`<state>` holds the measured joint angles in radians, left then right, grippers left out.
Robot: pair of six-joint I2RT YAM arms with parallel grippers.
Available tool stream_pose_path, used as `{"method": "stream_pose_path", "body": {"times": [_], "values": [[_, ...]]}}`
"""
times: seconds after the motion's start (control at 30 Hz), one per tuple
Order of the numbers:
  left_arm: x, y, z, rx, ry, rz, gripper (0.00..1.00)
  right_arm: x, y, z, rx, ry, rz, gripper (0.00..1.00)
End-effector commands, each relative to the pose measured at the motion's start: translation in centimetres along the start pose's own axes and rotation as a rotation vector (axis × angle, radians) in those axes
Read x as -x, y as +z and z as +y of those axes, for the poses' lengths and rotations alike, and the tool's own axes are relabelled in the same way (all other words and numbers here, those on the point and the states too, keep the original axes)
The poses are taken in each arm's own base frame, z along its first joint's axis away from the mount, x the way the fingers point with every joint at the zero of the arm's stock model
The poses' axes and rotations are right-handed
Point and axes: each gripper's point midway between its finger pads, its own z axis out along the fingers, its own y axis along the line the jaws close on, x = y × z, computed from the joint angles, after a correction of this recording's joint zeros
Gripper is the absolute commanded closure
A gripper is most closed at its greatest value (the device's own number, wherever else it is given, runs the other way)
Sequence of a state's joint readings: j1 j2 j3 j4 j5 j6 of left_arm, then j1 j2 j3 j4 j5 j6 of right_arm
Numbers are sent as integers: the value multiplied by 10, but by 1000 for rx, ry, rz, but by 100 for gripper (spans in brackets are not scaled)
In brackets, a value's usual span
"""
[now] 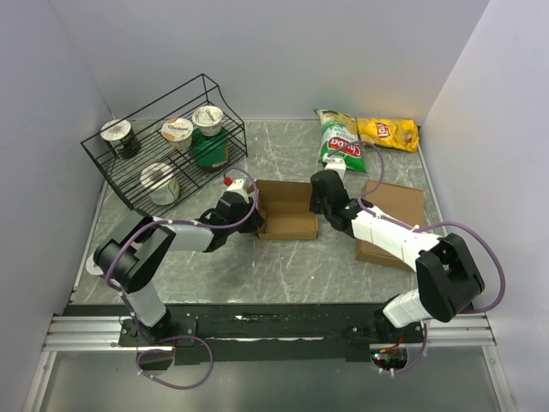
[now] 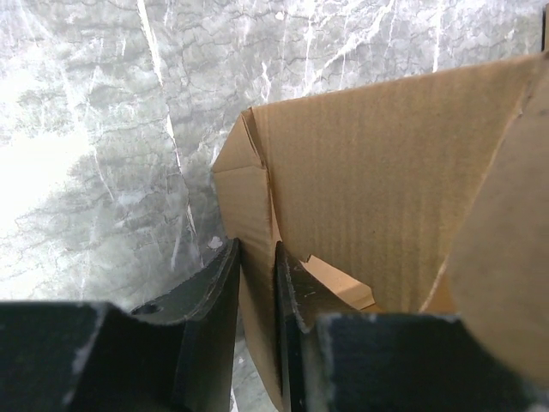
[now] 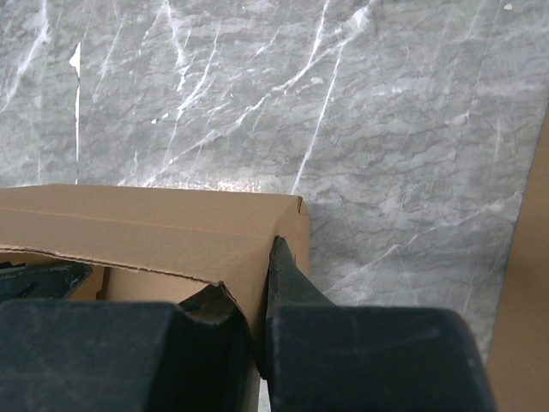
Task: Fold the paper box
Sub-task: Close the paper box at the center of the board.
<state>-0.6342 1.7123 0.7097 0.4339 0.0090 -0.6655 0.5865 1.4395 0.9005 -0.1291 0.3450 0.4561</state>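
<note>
The paper box [image 1: 287, 210] is brown kraft cardboard, partly folded into an open tray at the middle of the table. My left gripper [image 1: 249, 209] is at its left end, shut on the left side wall [image 2: 256, 283], one finger outside and one inside. My right gripper [image 1: 319, 199] is at its right end, shut on the right end of the raised lid, one finger inside and one outside. The box's inner wall and a flap [image 2: 377, 172] take up the right part of the left wrist view. The box's right corner [image 3: 292, 215] shows in the right wrist view.
A black wire rack [image 1: 167, 150] with yogurt cups and a jar stands at the back left. Two chip bags, green [image 1: 337, 136] and yellow [image 1: 388, 131], lie at the back right. A plain brown cardboard slab [image 1: 396, 215] lies under the right arm.
</note>
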Motion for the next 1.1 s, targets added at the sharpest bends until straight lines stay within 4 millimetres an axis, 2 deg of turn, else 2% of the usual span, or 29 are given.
{"method": "stream_pose_path", "body": {"times": [0.0, 0.23, 0.43, 0.47, 0.6, 0.8, 1.07], "values": [[-17, 5, -25, -83, 64, 54, 79, 10, -16, 67, 271, 112, 43, 100], [-18, 5, -27, -92, 65, 58, 79, 7, -12, 71, 305, 123, 48, 100], [-12, 5, -35, -118, 53, 52, 79, -34, -13, 57, 296, 51, 68, 100], [-11, 5, -36, -117, 53, 50, 79, -47, -13, 55, 288, 30, 85, 100], [-5, 3, -33, -109, 46, 39, 79, -72, -17, 39, 209, -44, 125, 100], [1, 4, -36, -138, 20, 39, 79, -102, -16, 19, 95, -135, 194, 100], [11, -1, -39, -162, 1, 21, 79, -137, -14, 6, 32, -200, 271, 100]]}}
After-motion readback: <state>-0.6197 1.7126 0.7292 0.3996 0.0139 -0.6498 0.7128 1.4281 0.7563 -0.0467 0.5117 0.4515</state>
